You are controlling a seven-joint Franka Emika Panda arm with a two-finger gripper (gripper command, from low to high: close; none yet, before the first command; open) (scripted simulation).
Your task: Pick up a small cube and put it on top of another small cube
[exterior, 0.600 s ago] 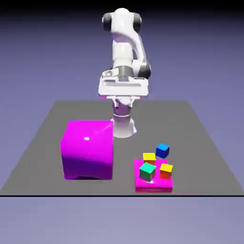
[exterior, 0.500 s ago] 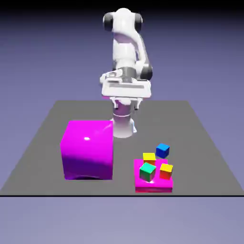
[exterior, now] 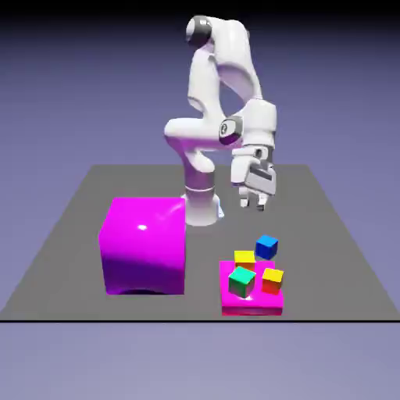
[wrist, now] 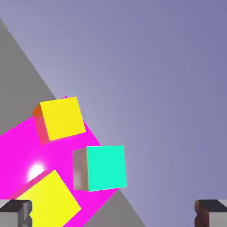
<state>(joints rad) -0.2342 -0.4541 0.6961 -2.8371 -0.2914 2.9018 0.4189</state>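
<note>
The small blue cube (exterior: 266, 247) sits on the grey table just behind a flat magenta slab (exterior: 251, 305). On the slab's back edge rests the small yellow cube (exterior: 244, 258), which fills the lower left of the hand view (wrist: 48, 201). My gripper (exterior: 252, 204) hangs open and empty above the table, behind and slightly to the exterior view's left of the blue cube, well clear of it. In the hand view the two grey fingertips (wrist: 15, 213) stand far apart with nothing between them, and the blue cube is out of that view.
A green cube (exterior: 242, 281) (wrist: 104, 167) and an orange cube (exterior: 272, 279) (wrist: 60, 117) share the slab with the yellow one. A large magenta block (exterior: 144, 244) stands on the exterior view's left. The table's front edge runs just beyond the slab.
The arm has swung from the middle toward the exterior view's right and come down. The hand has turned and now hangs nearer the small cubes, still open.
</note>
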